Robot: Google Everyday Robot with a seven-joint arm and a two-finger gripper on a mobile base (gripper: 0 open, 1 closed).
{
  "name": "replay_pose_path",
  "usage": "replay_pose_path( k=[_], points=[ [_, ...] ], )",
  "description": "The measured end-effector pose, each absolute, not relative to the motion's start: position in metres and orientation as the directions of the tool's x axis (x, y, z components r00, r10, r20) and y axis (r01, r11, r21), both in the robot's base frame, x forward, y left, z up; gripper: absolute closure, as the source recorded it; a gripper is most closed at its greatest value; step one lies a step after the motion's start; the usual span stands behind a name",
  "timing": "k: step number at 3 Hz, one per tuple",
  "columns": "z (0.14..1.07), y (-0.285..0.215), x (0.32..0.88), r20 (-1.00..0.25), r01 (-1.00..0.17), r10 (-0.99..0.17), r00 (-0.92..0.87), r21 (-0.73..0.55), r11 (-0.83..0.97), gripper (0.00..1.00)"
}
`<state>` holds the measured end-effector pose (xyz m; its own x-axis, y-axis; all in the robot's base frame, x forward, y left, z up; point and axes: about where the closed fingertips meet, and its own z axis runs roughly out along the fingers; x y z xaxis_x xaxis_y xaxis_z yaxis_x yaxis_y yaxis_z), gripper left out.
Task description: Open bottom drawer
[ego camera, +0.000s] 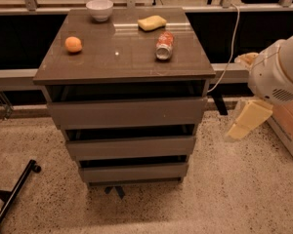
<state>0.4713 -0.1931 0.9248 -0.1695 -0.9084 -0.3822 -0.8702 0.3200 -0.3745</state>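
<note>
The grey-brown cabinet [122,57] has three handle-less drawers, all shut. The bottom drawer [134,172] is the lowest and narrowest front, just above the floor. The middle drawer [132,146] and the top drawer [127,112] sit above it. My gripper [246,122] hangs on the white arm [278,72] at the right. It is to the right of the cabinet, about level with the top and middle drawers, and touches nothing.
On the cabinet top are a white bowl [99,9], an orange [73,44], a yellow sponge [152,22] and a tipped can [164,45]. A cable [229,48] hangs at the right. A box [288,130] stands on the floor at the right, a black leg [14,194] at the lower left.
</note>
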Motion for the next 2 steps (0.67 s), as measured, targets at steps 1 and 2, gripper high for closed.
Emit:
replay_pose_path(
  k=[1,2],
  points=[
    [0.905,-0.185,0.468,-0.359,-0.885,-0.914,-0.190,-0.341,0.318,0.00],
    [0.850,-0.163,0.472,-0.416,-0.906,-0.886,-0.204,-0.263,0.332,0.00]
  ],
)
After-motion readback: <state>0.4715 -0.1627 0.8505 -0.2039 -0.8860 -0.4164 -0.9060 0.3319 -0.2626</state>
